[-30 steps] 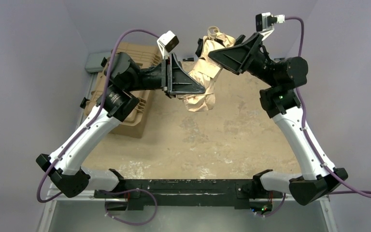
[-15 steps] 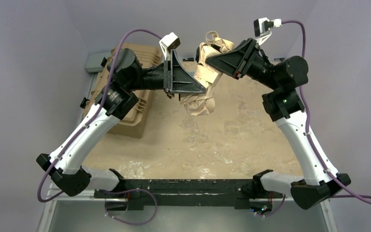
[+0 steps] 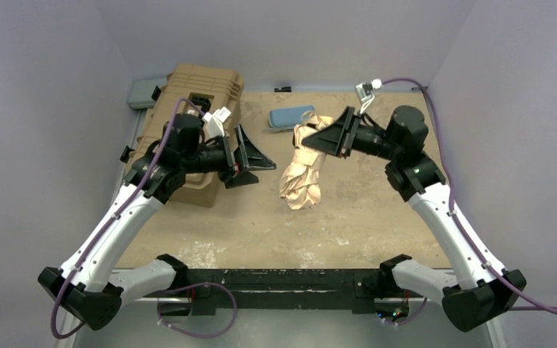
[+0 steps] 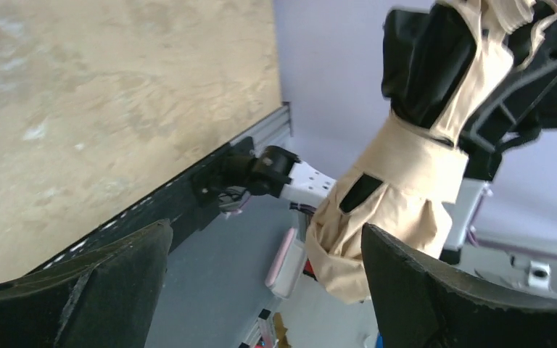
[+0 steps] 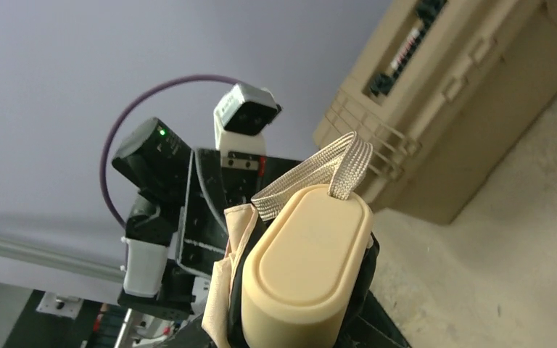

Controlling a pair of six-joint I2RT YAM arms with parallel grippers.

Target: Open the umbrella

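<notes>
A second ago both arms were raised high over the far middle of the tabletop (image 3: 261, 217), both on the umbrella (image 3: 301, 177). Now the left pincer (image 3: 252, 156) has let go and drawn back toward the left edge, its jaws spread wide just beside the tan case (image 3: 196, 90). The right pincer (image 3: 319, 138) has come down and alone grips the umbrella by its handle end. The beige bundle trails from it toward the near edge; whether its free end touches the tabletop I cannot tell. A blue sleeve (image 3: 290, 116), hidden behind the arms earlier, now shows near the far edge.

Only the left wrist view shows a cloth band (image 4: 417, 156) cinched round the folded umbrella, with the left fingers (image 4: 116, 283) far apart. Only the right wrist view shows the rounded beige handle (image 5: 304, 268) and its woven wrist loop (image 5: 333, 170).
</notes>
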